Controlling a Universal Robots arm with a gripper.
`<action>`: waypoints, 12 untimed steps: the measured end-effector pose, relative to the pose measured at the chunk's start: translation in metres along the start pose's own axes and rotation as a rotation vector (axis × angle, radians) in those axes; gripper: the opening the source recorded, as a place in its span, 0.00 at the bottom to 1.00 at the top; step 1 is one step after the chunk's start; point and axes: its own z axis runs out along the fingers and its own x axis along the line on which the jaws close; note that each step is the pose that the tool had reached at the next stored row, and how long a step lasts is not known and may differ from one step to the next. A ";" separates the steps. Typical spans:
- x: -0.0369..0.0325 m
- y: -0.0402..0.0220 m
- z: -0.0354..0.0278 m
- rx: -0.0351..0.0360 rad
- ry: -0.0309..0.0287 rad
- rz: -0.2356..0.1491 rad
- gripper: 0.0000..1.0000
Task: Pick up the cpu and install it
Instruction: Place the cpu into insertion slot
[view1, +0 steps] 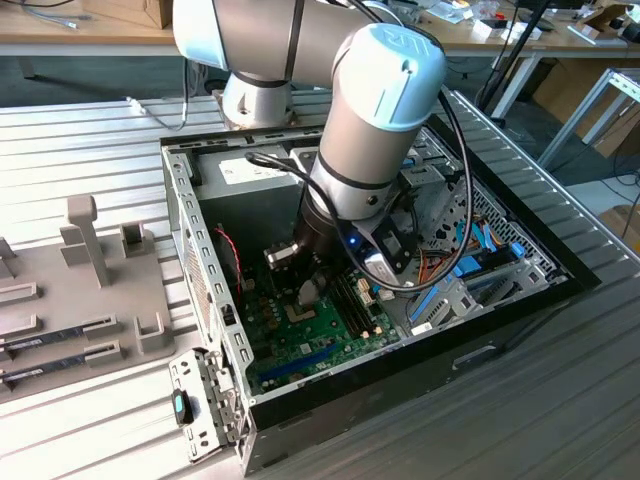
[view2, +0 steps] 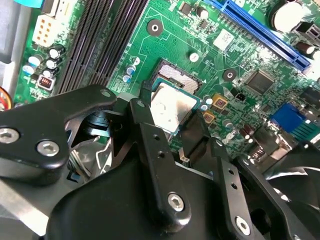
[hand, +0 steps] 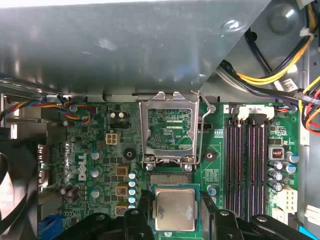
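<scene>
jaws clenched on the cpu (hand: 174, 210), we judged, one pressed to each of two opposite edges so that the silvery top plate and the contacts beneath went untouched. we saw the chip held flat, plate up, over the socket (hand: 170, 178) on the motherboard (hand: 220, 167). it sat deep in the open case (view1: 178, 200) that lay on its side on the counter (view1: 560, 390), near the centre of the exterior view, under the arm (view1: 370, 130). whether it was seated or hung just above, we could not tell. beside the socket the metal frame (hand: 168, 161) stood swung open with its lever (hand: 201, 130) raised, which we took as the reason the socket lay bare for the chip. the cpu was close to square, so it had no long axis worth naming. its edges ran parallel to the frame's sides and to the memory slots (hand: 248, 165), squared to the socket rather than skewed.
</scene>
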 end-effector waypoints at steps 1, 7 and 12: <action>0.0001 -0.0001 0.0019 0.0000 0.0000 0.000 0.47; 0.0003 -0.0008 0.0087 0.0001 0.0001 0.000 0.47; 0.0012 -0.0016 0.0145 0.0000 0.0000 0.000 0.47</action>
